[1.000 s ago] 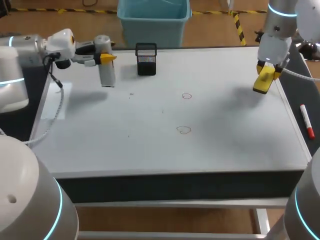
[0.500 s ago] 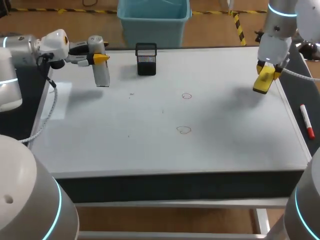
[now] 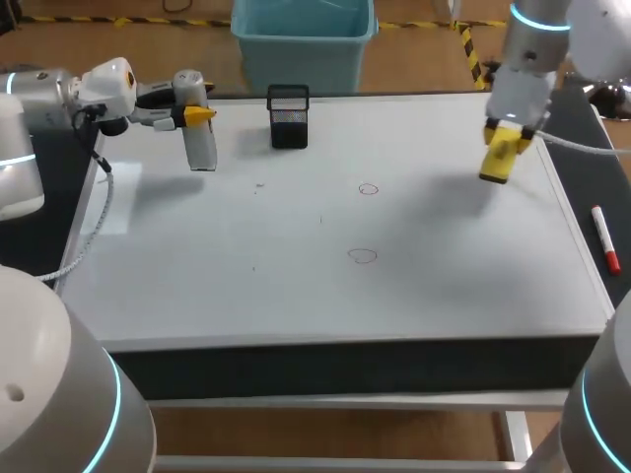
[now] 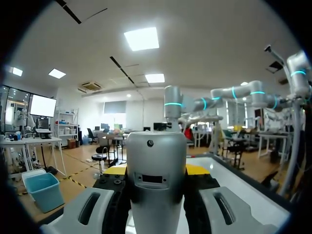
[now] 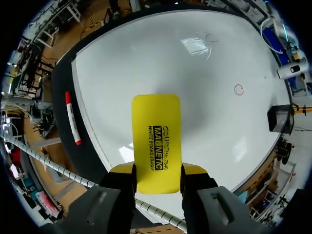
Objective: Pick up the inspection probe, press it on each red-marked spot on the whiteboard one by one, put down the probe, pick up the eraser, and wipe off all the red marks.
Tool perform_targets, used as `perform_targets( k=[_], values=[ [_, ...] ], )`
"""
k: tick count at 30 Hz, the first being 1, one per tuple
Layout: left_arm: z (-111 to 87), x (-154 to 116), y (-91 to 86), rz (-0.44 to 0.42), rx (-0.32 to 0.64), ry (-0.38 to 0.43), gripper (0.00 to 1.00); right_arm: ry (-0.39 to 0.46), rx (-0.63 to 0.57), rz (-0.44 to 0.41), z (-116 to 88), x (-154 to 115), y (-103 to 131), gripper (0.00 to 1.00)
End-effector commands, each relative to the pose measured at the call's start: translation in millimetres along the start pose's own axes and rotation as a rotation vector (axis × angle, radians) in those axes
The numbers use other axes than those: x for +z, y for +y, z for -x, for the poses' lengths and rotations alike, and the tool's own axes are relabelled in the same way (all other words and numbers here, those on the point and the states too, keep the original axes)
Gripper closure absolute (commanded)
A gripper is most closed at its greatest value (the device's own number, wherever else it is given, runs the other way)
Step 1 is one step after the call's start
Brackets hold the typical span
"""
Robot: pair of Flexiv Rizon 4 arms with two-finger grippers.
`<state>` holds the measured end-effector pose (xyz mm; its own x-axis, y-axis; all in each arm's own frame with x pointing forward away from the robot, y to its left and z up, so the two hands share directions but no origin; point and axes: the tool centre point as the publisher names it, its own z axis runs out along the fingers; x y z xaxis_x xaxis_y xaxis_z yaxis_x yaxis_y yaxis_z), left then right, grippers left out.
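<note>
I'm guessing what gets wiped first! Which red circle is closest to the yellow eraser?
The far red circle; the other red circle lies nearer the robot.

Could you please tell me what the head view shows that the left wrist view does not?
Only the head view shows the eraser in the right gripper, the far red mark, the near red mark, the black mesh holder and the red marker. Only the left wrist view shows the slotted face of the probe close up. Both show the left gripper shut on the probe, and the whiteboard.
</note>
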<state>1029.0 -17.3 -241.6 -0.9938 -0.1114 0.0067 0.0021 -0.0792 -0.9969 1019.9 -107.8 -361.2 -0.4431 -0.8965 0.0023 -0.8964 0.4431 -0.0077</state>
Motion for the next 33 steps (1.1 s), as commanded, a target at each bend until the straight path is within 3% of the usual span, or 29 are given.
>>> perform_targets(
  k=[1,9,15,25,33],
  values=[
    [1.4,-0.1,-0.3,0.000,-0.001,0.004,1.00,0.026,-0.047,-0.020,34.5,-4.2,21.4,1.00],
    [1.4,-0.1,-0.3,0.000,-0.001,0.004,1.00,-0.010,-0.222,-0.031,105.3,-7.8,74.4,1.00],
    [1.4,-0.1,-0.3,0.000,-0.001,0.004,1.00,-0.025,-0.325,-0.018,141.6,-0.8,98.8,1.00],
    [1.4,-0.1,-0.3,0.000,-0.001,0.004,1.00,-0.018,-0.410,-0.028,182.9,7.8,122.5,1.00],
    [1.4,-0.1,-0.3,0.000,-0.001,0.004,1.00,-0.021,-0.450,-0.026,205.3,21.6,128.3,1.00]
  ],
)
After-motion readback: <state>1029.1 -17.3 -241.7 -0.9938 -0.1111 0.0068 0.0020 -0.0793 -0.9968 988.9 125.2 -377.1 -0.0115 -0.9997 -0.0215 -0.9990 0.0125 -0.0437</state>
